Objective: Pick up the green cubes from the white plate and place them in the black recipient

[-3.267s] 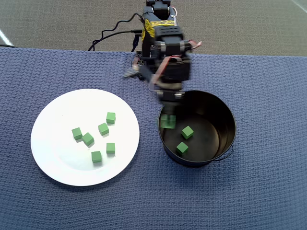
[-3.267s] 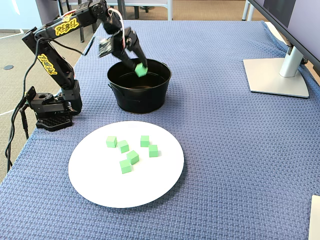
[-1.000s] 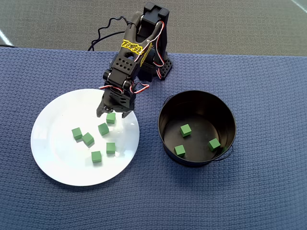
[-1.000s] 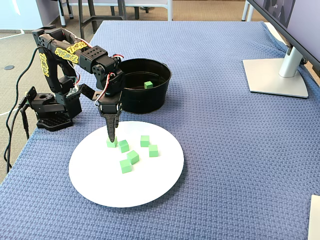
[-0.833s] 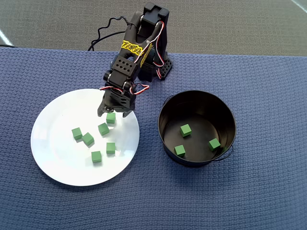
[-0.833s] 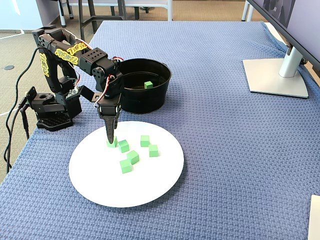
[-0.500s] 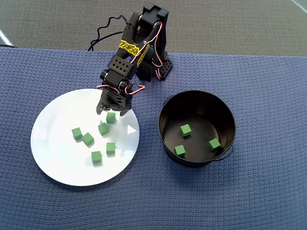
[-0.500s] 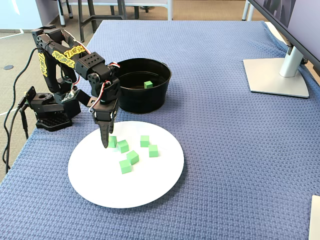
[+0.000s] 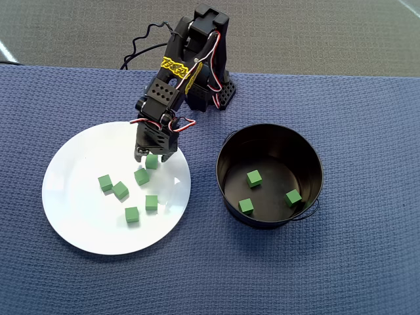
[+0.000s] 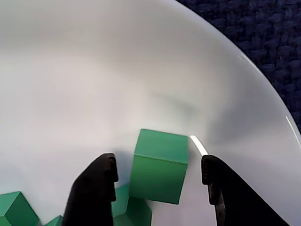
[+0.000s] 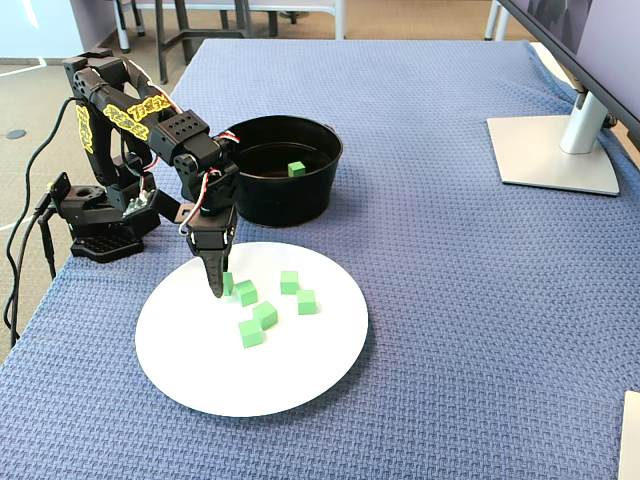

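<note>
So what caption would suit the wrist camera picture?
Open gripper straddling a green cube on the white plate.

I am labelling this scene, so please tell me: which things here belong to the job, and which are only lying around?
Belong to the job:
- green cubes, six on the plate, three in the pot
- white plate
- black pot
- gripper, fingers either side of one cube

Lying around:
- monitor stand
- blue cloth

Green cubes [image 9: 142, 176], white plate [image 9: 72, 216], black recipient [image 9: 308, 161], blue woven cloth [image 9: 367, 249].
</note>
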{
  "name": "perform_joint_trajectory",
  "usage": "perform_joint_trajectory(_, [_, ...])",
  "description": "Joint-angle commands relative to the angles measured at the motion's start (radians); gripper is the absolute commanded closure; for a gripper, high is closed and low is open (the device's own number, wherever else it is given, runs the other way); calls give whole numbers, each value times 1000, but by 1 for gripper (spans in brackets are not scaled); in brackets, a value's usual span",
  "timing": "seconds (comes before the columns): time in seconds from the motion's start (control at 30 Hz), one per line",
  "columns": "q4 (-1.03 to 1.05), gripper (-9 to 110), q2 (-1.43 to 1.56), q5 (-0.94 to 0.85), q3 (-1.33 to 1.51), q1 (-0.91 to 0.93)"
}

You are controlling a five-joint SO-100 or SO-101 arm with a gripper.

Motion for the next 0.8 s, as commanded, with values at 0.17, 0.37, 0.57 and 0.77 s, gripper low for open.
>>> perform_joint_trajectory(0.17, [-3, 102, 31, 5, -5, 17])
perform_joint_trajectory(0.37, [264, 102, 178, -48, -156, 48])
perform_joint_trajectory(0.57, [561, 102, 327, -147, -388, 29])
perform_joint_trajectory(0.77, [566, 102, 477, -187, -433, -219])
